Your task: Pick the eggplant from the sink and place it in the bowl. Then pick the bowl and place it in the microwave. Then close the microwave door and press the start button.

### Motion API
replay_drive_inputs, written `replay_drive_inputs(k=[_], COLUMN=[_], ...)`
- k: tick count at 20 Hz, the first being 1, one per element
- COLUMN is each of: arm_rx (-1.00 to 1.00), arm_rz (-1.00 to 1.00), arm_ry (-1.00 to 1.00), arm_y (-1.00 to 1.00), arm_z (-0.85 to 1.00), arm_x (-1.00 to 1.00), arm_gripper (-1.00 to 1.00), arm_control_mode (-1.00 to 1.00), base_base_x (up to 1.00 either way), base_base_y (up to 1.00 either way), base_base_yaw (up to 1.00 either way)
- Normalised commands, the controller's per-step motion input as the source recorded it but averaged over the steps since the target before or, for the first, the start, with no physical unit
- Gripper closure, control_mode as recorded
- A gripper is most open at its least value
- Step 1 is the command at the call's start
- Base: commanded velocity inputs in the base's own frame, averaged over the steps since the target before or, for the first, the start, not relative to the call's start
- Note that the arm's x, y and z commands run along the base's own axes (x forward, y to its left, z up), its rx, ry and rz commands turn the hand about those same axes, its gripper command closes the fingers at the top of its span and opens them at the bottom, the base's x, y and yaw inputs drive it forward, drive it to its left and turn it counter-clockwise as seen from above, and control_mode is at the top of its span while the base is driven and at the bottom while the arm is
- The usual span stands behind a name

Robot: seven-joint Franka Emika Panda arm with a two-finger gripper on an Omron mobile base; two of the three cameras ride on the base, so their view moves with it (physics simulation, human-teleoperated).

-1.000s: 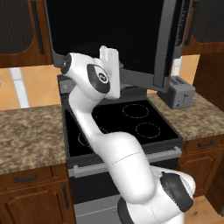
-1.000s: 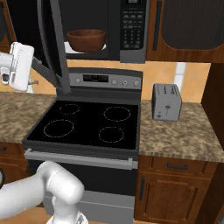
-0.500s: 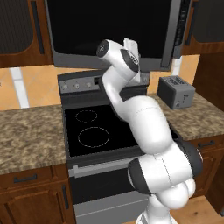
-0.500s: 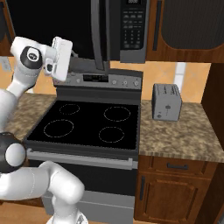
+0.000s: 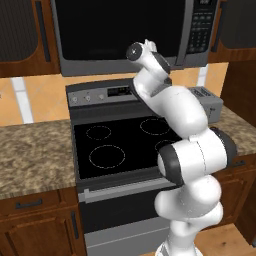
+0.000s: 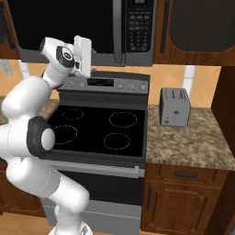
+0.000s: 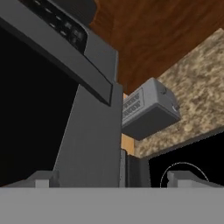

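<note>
Right base view has the gripper [image 6: 84, 55] raised at 11 o'clock, its jaws spread wide and holding nothing, just in front of the shut microwave door [image 6: 64, 25]. At 12 o'clock sits the microwave [image 6: 137, 55] keypad; below it, the black stove [image 6: 98, 131]. A grey toaster [image 6: 175, 107] stands on the worktop [image 6: 193, 142] at 3 o'clock

The microwave [image 5: 125, 35] is cut off by the top edge; its dark door glass seems to hide whatever's inside.
</note>
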Motion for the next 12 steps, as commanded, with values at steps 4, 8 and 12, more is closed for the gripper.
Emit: replay_drive_inputs(k=[4,8,12], arm_rx=[0.00,0.00,0.11], arm_rz=[0.17,0.18,0.18], arm_ry=[0.00,-0.06,-0.19], arm_y=[0.00,0.00,-0.07], arm_z=[0.00,0.08,0.48], arm_x=[0.84,-0.06,-1.00], arm_gripper=[-1.00,-1.00,-1.00], arm_control_mode=[-1.00,-1.00,-1.00], base_base_x=[0.00,0.00,0.00], base_base_y=[0.00,0.00,0.00], base_base_yaw=[0.00,0.00,0.00])
